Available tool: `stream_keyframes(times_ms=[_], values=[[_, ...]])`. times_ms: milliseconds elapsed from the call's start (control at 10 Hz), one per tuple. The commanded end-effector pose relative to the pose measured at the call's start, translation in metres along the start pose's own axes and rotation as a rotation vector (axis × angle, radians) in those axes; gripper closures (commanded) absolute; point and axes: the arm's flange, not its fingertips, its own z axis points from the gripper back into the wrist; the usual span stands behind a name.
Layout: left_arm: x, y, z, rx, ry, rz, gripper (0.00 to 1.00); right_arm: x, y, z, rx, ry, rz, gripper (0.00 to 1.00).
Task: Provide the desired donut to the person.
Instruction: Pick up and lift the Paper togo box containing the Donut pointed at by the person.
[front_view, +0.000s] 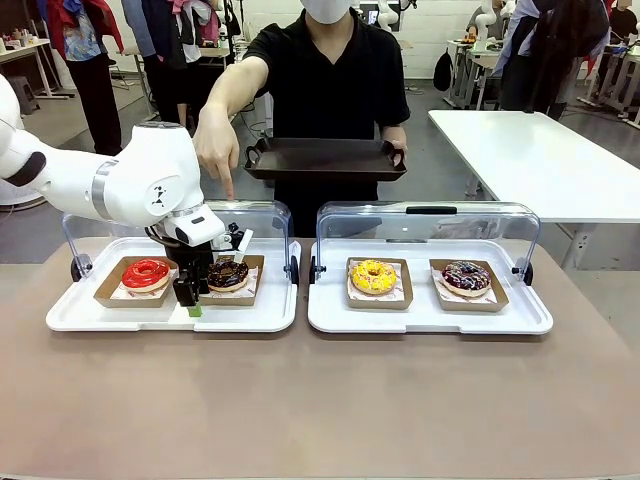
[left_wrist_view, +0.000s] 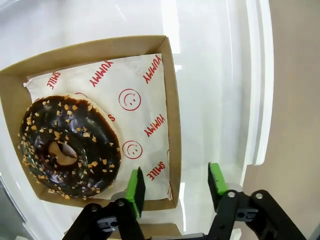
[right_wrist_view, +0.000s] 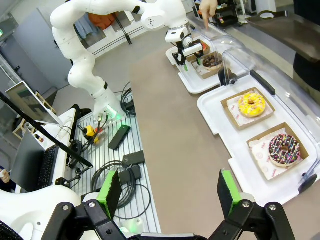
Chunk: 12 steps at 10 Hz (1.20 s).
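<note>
A chocolate donut with nut bits (front_view: 228, 273) (left_wrist_view: 67, 145) lies on printed paper in a cardboard tray (left_wrist_view: 172, 115) on the left white tray (front_view: 120, 320). My left gripper (front_view: 193, 300) (left_wrist_view: 175, 185) reaches down at that cardboard tray's near corner. Its jaws are open, with one finger (left_wrist_view: 135, 190) inside the wall and the other outside it. The person (front_view: 330, 70) points a finger (front_view: 228, 185) down at this donut and holds a dark serving tray (front_view: 325, 158) in the other hand. My right gripper (right_wrist_view: 170, 192) hangs open high above the table, holding nothing.
A red donut (front_view: 146, 272) sits left of the chocolate one. On the right white tray (front_view: 430, 322) lie a yellow donut (front_view: 373, 276) (right_wrist_view: 251, 104) and a sprinkled chocolate donut (front_view: 466, 276) (right_wrist_view: 285, 149). Both clear lids (front_view: 430, 225) stand raised behind the trays.
</note>
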Motion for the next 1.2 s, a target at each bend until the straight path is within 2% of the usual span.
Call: stream_keyframes(times_ms=[0, 100, 200, 300, 400, 900, 1100], values=[[-0.001, 0.002, -0.002, 0.005, -0.021, -0.019, 1.00, 0.000, 0.001, 0.000, 0.008, -0.001, 0.003, 0.00], [-0.002, 0.002, -0.002, 0.006, -0.022, -0.020, 1.00, 0.000, 0.001, 0.000, 0.008, -0.001, 0.003, 0.00], [-0.002, 0.000, -0.002, 0.008, -0.022, -0.019, 0.88, 0.000, 0.001, 0.000, 0.008, -0.001, 0.003, 0.00], [-0.002, 0.001, -0.002, 0.008, -0.023, -0.020, 0.97, 0.000, 0.001, 0.000, 0.008, -0.001, 0.003, 0.00], [-0.002, 0.001, -0.001, 0.006, -0.020, -0.026, 1.00, 0.000, 0.001, 0.000, 0.008, -0.001, 0.003, 0.00], [-0.005, -0.002, 0.002, -0.009, 0.003, -0.096, 1.00, 0.000, 0.001, 0.000, 0.008, -0.001, 0.003, 0.00], [-0.004, -0.021, 0.026, -0.089, 0.046, -0.153, 1.00, 0.000, 0.001, 0.000, 0.008, -0.001, 0.003, 0.00]])
